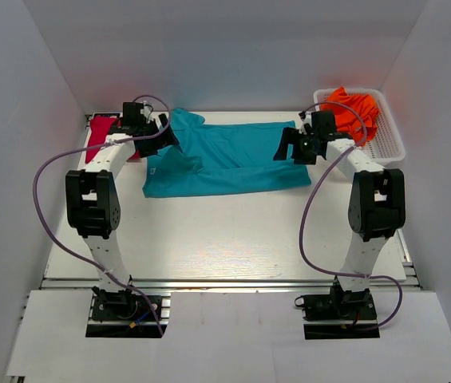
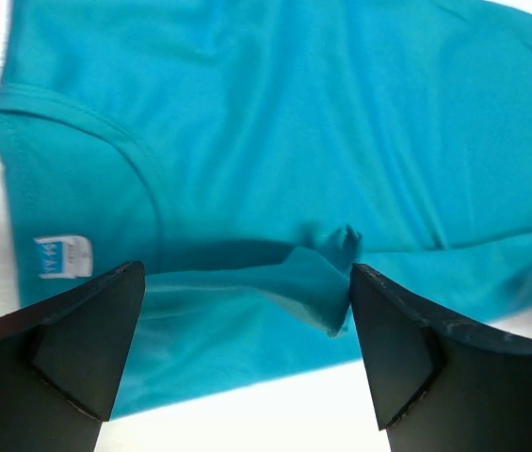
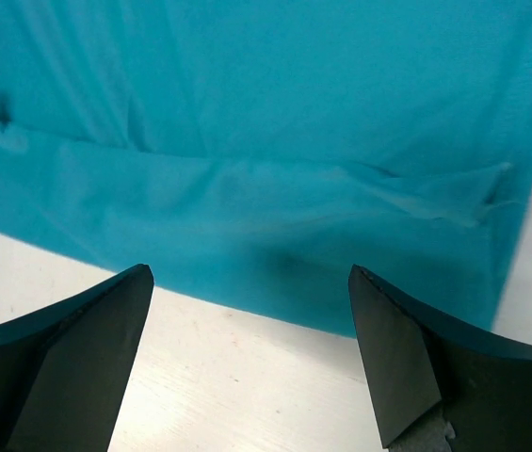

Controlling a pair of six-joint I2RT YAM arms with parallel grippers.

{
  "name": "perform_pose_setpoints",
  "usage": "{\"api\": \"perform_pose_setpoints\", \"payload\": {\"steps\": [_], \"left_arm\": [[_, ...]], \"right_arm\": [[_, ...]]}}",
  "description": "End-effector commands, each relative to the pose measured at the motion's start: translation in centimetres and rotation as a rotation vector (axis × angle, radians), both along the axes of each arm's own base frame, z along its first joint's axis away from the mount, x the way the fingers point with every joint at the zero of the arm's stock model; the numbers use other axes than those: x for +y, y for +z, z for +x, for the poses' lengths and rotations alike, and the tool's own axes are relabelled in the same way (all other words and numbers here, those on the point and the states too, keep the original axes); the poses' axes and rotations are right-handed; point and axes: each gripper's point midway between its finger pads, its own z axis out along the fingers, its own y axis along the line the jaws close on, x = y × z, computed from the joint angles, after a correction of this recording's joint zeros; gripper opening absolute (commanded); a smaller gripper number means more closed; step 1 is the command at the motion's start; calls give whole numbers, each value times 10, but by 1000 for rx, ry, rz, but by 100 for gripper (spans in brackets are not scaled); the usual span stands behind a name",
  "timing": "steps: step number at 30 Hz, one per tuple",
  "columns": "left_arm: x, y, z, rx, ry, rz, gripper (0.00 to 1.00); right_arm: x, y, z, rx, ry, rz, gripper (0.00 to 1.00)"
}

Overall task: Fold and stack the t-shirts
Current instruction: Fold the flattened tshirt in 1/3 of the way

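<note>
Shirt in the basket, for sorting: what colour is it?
Bright orange shirt, clearest in top external view.

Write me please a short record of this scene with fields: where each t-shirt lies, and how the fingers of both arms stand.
teal t-shirt: flat on the table, collar to the left, lengthwise fold visible
red t-shirt: far left edge of the table, partly hidden
orange t-shirt: bunched in the white basket, far right
left fingers: open, empty, above the teal collar end
right fingers: open, empty, above the opposite end
stack: not yet made
</note>
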Motion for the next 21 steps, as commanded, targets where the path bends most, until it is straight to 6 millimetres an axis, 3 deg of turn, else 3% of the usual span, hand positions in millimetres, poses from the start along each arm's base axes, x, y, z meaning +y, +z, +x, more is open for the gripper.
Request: {"api": "perform_pose_setpoints", "payload": {"steps": [1, 4, 8, 10, 11, 12, 15, 16, 17, 18, 21], "left_arm": [[-13, 15, -16, -34, -70, -30, 100], [-11, 3, -24, -15, -73, -19, 100], [-6, 0, -14, -19, -28, -1, 100], [3, 5, 2, -41, 10, 14, 100], [3, -8, 6, -10, 10, 16, 100], [9, -2, 17, -31, 38, 17, 100], [23, -8, 41, -48, 97, 50, 100], [24, -8, 47, -54, 104, 56, 100], [24, 4, 61, -101, 106, 51, 100], [22, -6, 67, -89, 99, 46, 100], [27, 1, 86, -91, 116, 39, 100]], "right_arm": [[18, 4, -6, -51, 91, 20, 90], [20, -2, -6, -40, 94, 7, 90], [32, -7, -5, -27, 137, 50, 90], [36, -17, -5, -2, 144, 51, 90], [35, -16, -3, -7, 143, 50, 90], [37, -21, -3, 4, 142, 46, 90], [32, -26, 1, 7, 121, 23, 90], [31, -27, 2, 9, 120, 22, 90], [31, -28, 2, 11, 119, 20, 90], [30, -30, 1, 19, 122, 16, 90], [26, -35, 2, 34, 104, -6, 90]]}}
